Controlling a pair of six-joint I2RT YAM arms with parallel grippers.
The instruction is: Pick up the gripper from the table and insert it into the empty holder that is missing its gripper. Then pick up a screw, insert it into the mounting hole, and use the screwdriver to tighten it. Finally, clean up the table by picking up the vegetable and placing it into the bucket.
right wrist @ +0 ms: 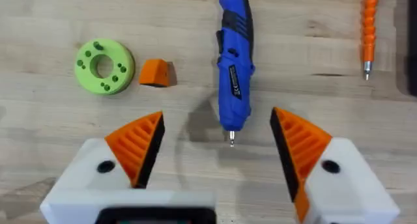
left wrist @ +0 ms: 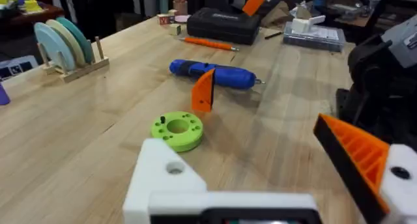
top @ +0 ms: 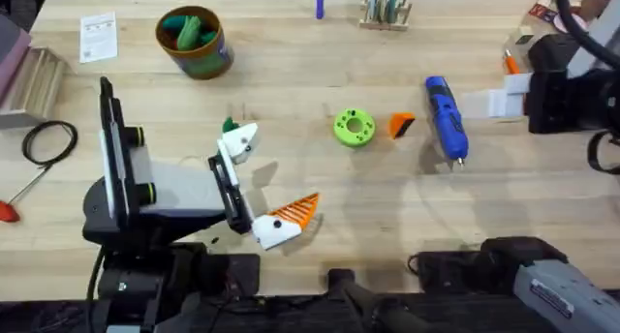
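My workplace is a light wooden table with visible grain and plank seams, evenly lit, with a wooden rack of discs and a black case towards its far edge.

The table is being lit evenly from above; soft shadows are being cast, and near fingers are being blurred.
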